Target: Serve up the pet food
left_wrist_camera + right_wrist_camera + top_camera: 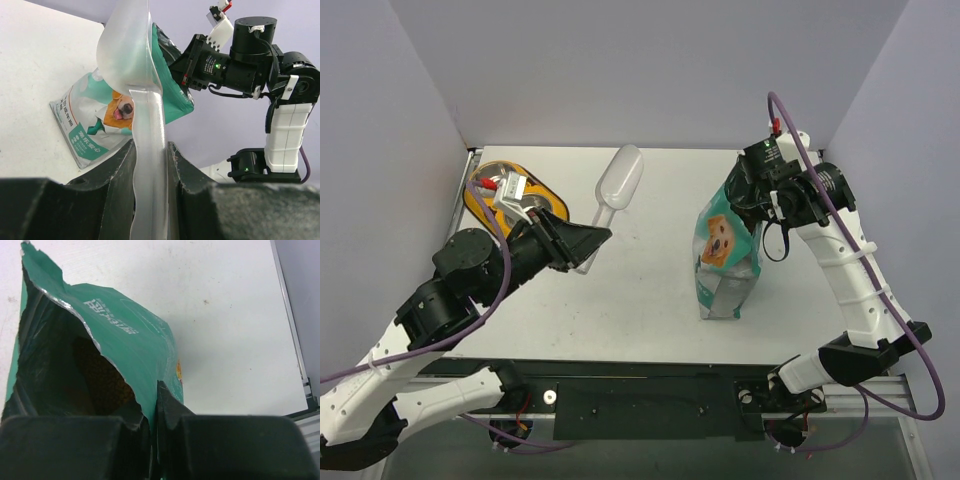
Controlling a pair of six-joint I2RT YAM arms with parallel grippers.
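The teal-and-white pouch (725, 262) with a dog's face stands upright on the table, right of centre, its top torn open. Brown pet food (102, 385) shows inside the open mouth. My right gripper (752, 198) (154, 390) is shut on the pouch's top edge, one finger inside and one outside the wall. My left gripper (592, 240) (150, 145) is shut on the handle of the clear plastic scoop (622, 178) (125, 45). The scoop's bowl points away toward the back of the table and looks empty. In the left wrist view the pouch (95, 132) lies beyond the scoop.
A yellow double-bowl feeder (472, 203) with steel bowls sits at the back left, partly behind my left arm. Grey walls close in the table on three sides. The right arm (250, 45) reaches over the pouch from the right.
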